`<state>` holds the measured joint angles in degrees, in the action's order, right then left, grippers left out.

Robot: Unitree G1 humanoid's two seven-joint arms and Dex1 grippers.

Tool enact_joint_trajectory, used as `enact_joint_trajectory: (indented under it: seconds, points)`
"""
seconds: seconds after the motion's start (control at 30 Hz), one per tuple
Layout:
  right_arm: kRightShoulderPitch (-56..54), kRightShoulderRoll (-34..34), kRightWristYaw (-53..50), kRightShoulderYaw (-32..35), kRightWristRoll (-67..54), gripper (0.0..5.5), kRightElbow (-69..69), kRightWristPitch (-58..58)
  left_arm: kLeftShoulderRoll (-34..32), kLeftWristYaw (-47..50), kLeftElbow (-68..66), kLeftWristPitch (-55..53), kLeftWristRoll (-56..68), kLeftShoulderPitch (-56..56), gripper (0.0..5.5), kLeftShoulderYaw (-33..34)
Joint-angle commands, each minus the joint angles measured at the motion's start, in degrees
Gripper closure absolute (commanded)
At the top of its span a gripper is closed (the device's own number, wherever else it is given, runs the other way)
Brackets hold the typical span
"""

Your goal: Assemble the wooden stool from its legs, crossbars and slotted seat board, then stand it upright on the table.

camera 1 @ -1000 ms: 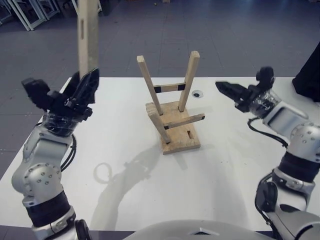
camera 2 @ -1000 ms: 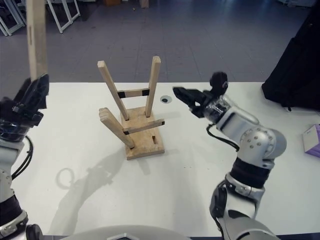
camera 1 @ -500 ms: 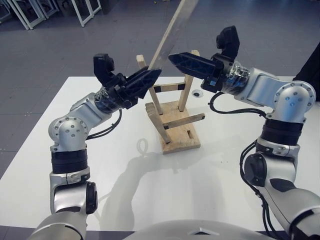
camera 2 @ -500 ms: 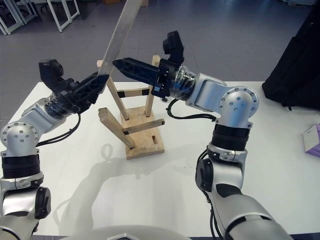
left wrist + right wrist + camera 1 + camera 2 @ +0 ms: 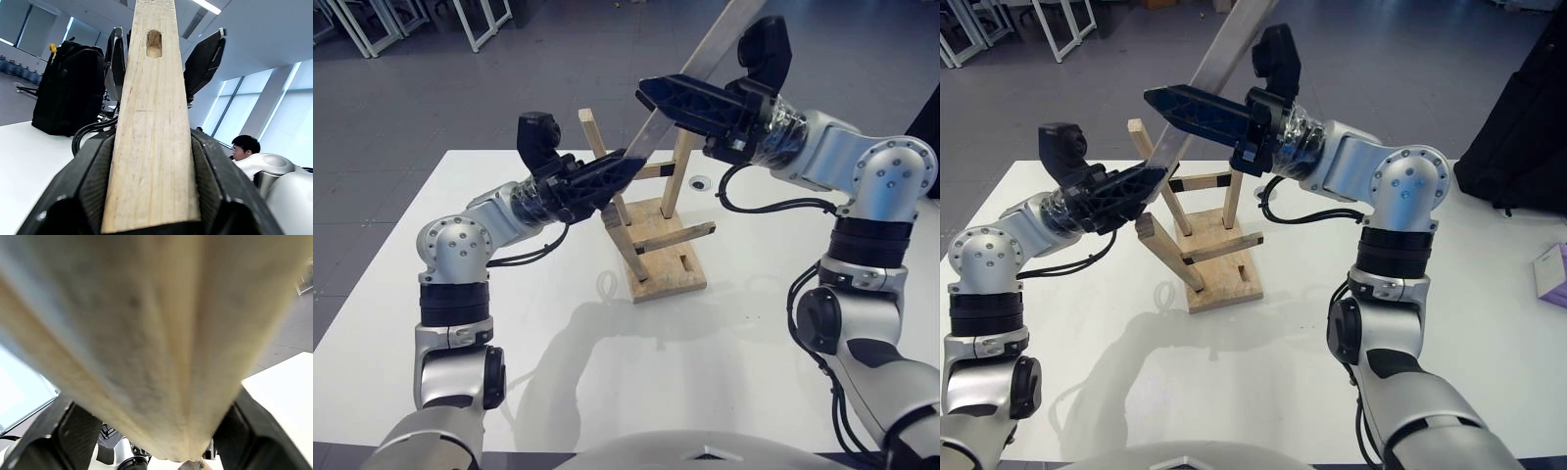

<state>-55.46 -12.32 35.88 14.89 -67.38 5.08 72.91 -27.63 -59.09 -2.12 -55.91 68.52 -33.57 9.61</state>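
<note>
- We saw the left gripper (image 5: 625,168) clenched on the lower end of a long pale wooden leg (image 5: 152,127); the leg sat pinched between both its fingers and slanted up and away toward the robot's right, above the table.
- The right gripper (image 5: 651,96) was closing; its fingers straddled the leg higher up, near an oval hole in the wood, with a little gap at the sides.
- Below them, the part-built stool lay upside down; its pale slotted wooden seat board (image 5: 656,284) rested flat on the white table (image 5: 734,372).
- Three plain wooden legs (image 5: 680,166) stood out of the board, two long and nearly upright, one leaning low at the front.
- One thin wooden crossbar with black ends (image 5: 646,172) joined the two back legs, and another stuck out from the front leg, its far end free; one empty slot showed in the board's right side.
</note>
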Motion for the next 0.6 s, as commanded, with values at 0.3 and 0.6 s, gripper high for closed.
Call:
enact_joint_trajectory:
  seconds: [0.3, 0.6]
  points:
    - [-3.7, -2.2, 0.1, -1.6, 4.5, 3.42, 3.1, -6.0, -0.1, 0.8, -1.6, 4.6, -4.2, -2.7, 2.73, 3.2]
    - [-5.7, -13.6, 0.7, 2.4, 13.7, 3.46, 12.6, -14.3, -1.6, 8.6, 2.4, 13.4, -10.2, 3.9, 1.29, 11.3]
